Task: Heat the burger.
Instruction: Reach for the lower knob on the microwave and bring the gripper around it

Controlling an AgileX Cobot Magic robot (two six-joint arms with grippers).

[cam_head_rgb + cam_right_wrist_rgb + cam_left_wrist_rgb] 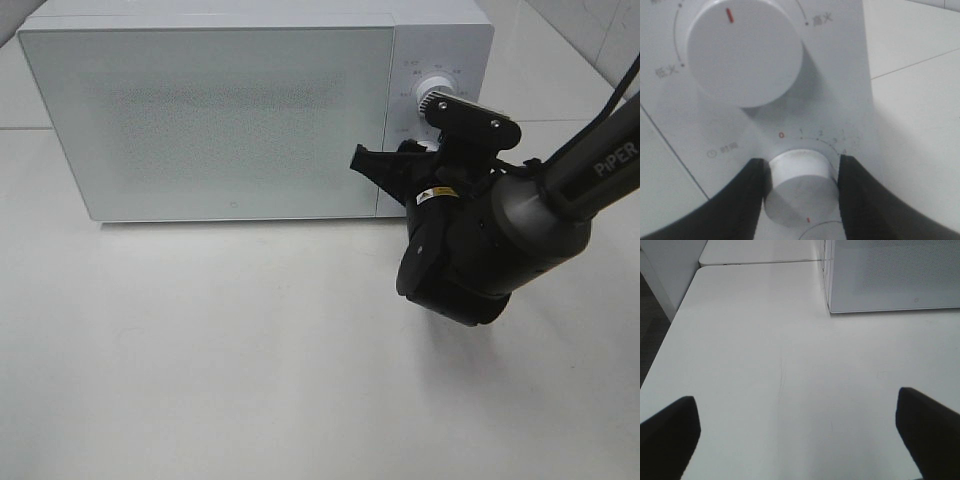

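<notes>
The burger is out of view. A white microwave [230, 110] stands at the back of the table with its door closed. My right gripper [801, 167] is shut on the lower timer knob [799, 195], one black finger pressed against each side of it. The knob's red mark points away from the 0 on its dial. In the exterior high view the right gripper [422, 152] reaches the control panel just below the upper knob [435, 92]. My left gripper [796, 405] hangs open over bare tabletop, off the microwave's left front corner [830, 310], with nothing between its fingers.
The upper power knob [744, 50] has its red mark near the top of its dial. The white table [200, 350] stretches in front of the microwave. Its left edge [670, 335] drops off to a dark floor.
</notes>
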